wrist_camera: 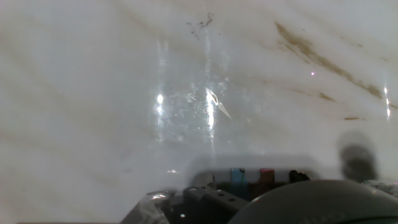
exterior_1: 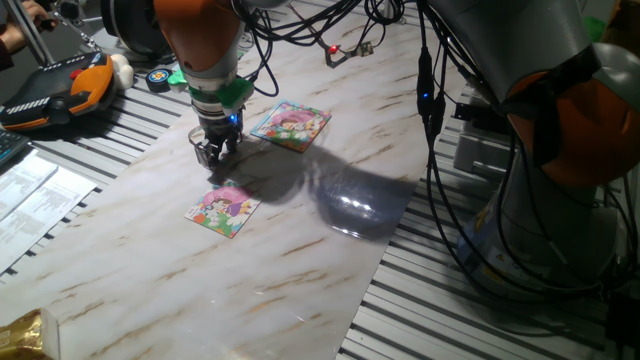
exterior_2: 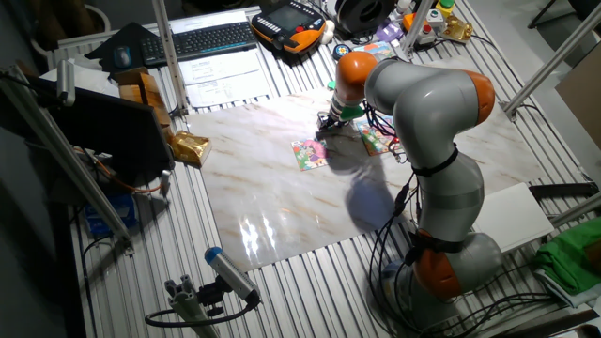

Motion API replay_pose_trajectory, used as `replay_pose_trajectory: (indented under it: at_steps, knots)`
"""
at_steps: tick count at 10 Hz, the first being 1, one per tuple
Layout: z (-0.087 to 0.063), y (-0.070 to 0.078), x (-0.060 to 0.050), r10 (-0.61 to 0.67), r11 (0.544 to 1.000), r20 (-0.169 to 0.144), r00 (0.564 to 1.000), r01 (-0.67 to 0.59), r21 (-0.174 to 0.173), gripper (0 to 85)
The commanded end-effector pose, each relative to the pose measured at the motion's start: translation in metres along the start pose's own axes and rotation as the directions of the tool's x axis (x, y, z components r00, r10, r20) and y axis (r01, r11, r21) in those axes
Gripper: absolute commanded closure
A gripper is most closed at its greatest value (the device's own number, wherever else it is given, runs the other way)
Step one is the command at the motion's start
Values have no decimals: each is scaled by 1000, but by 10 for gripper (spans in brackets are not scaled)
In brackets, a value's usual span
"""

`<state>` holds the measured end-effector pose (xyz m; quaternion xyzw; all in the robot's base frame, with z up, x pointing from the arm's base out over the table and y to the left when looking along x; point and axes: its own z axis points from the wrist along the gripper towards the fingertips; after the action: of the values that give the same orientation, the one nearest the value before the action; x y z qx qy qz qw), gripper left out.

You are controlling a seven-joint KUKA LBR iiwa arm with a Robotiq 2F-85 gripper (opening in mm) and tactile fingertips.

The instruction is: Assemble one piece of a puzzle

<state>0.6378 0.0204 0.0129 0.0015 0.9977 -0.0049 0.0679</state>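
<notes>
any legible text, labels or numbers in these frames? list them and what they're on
None can be read.
Printed sheets by the table edge: lines of print, too small.
Keyboard: key legends too small.
Teach pendant: markings blurred.
Puzzle boards: cartoon pictures, no legible words.
Hand view: bare marble, no text.

Two puzzle boards lie on the bench (exterior_1: 300,260): the near board (exterior_1: 222,209) and the far board (exterior_1: 290,125), well apart. The claw (exterior_1: 213,157) hangs between them, just behind the near one. A disc (exterior_1: 159,79) sits beyond, off the slab.
</notes>
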Motion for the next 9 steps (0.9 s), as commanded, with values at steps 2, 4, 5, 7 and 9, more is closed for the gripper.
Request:
replay_pose_trajectory:
  at_steps: [2, 4, 5, 7, 9]
  knots:
    - [0, 0, 0, -3, 1000, -1, 1000, 3, 0, 287]
    - [1, 0, 0, -4, 1000, -1, 1000, 4, 0, 347]
    - [1, 0, 0, -7, 1000, -1, 1000, 7, 0, 390]
    - [1, 0, 0, -10, 1000, -1, 1000, 10, 0, 453]
    - [-1, 0, 0, -12, 1000, -2, 1000, 12, 2, 473]
